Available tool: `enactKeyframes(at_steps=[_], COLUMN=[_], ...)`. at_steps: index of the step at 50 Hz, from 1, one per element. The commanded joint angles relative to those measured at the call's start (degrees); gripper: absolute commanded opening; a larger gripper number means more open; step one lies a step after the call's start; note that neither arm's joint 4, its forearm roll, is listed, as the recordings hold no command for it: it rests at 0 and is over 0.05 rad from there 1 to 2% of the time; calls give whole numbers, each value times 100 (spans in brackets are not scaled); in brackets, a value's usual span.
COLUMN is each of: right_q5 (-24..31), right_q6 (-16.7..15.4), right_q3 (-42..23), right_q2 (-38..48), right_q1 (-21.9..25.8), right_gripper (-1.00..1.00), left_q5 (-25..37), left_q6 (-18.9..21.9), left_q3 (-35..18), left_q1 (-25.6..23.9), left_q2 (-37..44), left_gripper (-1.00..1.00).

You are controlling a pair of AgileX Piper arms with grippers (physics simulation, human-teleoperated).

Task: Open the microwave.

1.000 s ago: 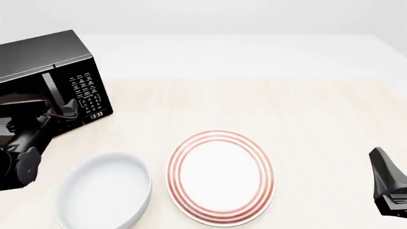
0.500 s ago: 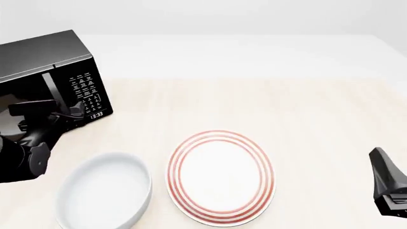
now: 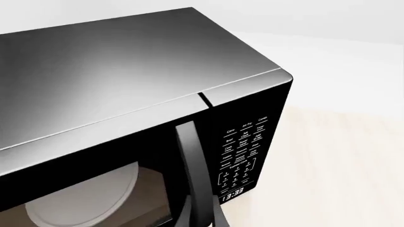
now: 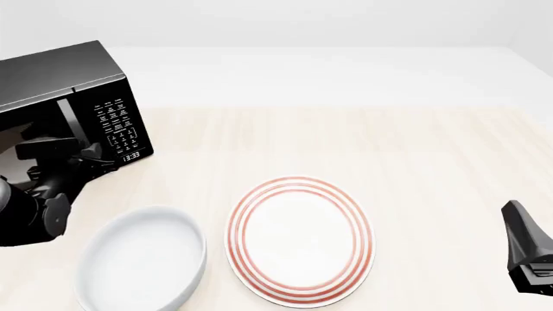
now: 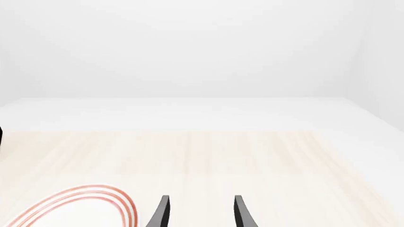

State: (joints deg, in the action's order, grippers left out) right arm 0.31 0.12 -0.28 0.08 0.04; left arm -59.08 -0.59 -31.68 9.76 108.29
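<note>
Microwave (image 4: 82, 97) sits at the far left of the table (image 4: 363, 136), door slightly ajar; pale turntable (image 3: 88, 198) visible through the window, clock reads 13:33. Vertical bar handle (image 3: 192, 175) runs down beside the keypad panel (image 3: 243, 151). Left gripper (image 4: 82, 155) is right at the handle, low on the door front; whether its fingers clamp the bar cannot be told. White bowl (image 4: 142, 259) and red-ringed plate (image 4: 300, 241) lie near the front edge. Right gripper (image 5: 198, 213) hovers at the right, fingers apart, holding nothing.
</note>
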Motion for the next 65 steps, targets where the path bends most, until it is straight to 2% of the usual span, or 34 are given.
enactKeyframes(at_steps=[1, 25, 53, 65], right_q5=[2, 1, 0, 0], right_q6=[-1, -1, 0, 0], right_q3=[0, 0, 0, 0], right_q2=[0, 0, 0, 0], right_q1=[-1, -1, 0, 0], right_gripper=[100, 100, 100, 100], left_q5=[-11, -38, -387, -321], left_q6=[-10, -20, -76, -53], left_q3=[16, 430, 1362, 1678], left_q1=[43, -159, -324, -166], left_q2=[32, -600, -1369, -1925], left_gripper=[-100, -100, -100, -100])
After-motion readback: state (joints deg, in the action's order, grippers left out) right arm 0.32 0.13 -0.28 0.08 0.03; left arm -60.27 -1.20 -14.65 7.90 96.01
